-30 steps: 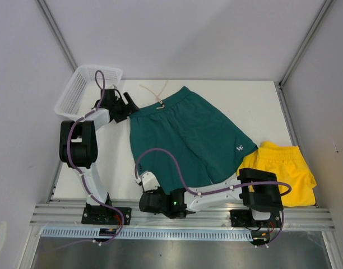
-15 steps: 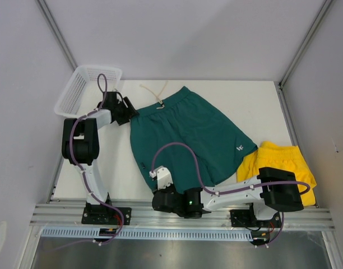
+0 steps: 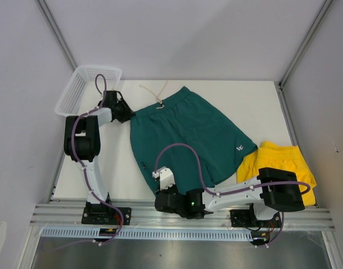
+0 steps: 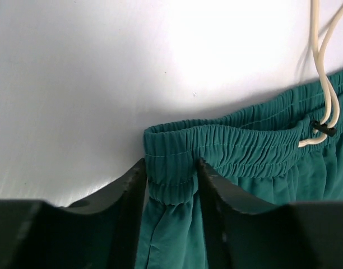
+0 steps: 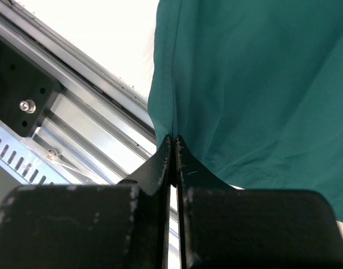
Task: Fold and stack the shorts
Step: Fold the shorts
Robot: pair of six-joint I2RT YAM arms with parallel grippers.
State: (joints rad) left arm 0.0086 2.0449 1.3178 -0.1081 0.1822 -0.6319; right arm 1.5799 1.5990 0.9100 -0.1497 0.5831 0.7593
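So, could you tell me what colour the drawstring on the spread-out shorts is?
Pale cream, against the dark teal-green shorts; the drawstring shows best in the left wrist view.
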